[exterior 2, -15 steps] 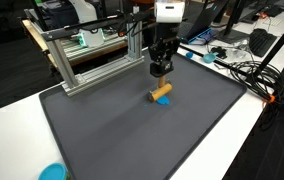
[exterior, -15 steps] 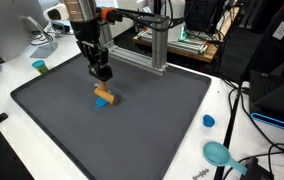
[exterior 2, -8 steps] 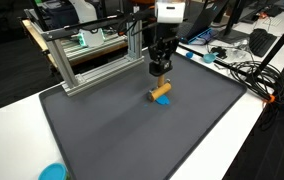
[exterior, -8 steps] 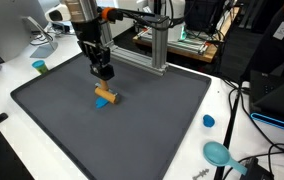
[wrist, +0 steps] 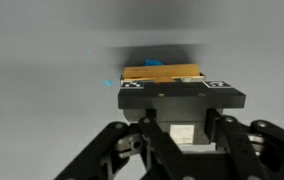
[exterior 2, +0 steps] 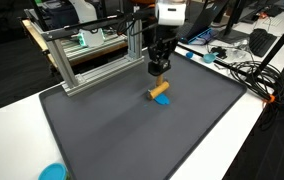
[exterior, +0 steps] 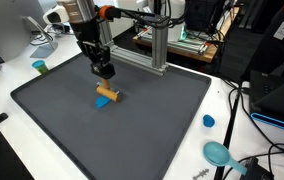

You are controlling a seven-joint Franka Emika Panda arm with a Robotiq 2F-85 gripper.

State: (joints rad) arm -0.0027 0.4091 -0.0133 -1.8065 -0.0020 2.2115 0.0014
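An orange roller (exterior: 107, 95) hangs just over a flat blue piece (exterior: 100, 103) near the middle of the dark mat (exterior: 152, 120). My gripper (exterior: 104, 85) comes straight down onto the orange roller (exterior 2: 159, 90) and is shut on it. Its dark fingers stand out clearly from the mat in both exterior views. In the wrist view the orange roller (wrist: 162, 72) sits right at the tips of my gripper (wrist: 168, 82), with a sliver of the flat blue piece (wrist: 154, 62) showing behind it. The grip point itself is hidden by the gripper body.
An aluminium frame (exterior: 154, 45) stands along the mat's back edge. A blue cap (exterior: 209, 121) and a teal scoop (exterior: 218, 153) lie off the mat near cables (exterior: 244, 110). A small teal cup (exterior: 40, 67) stands beside the mat.
The gripper has stayed at about the same height, and the orange roller has stayed with it, still over the flat blue piece.
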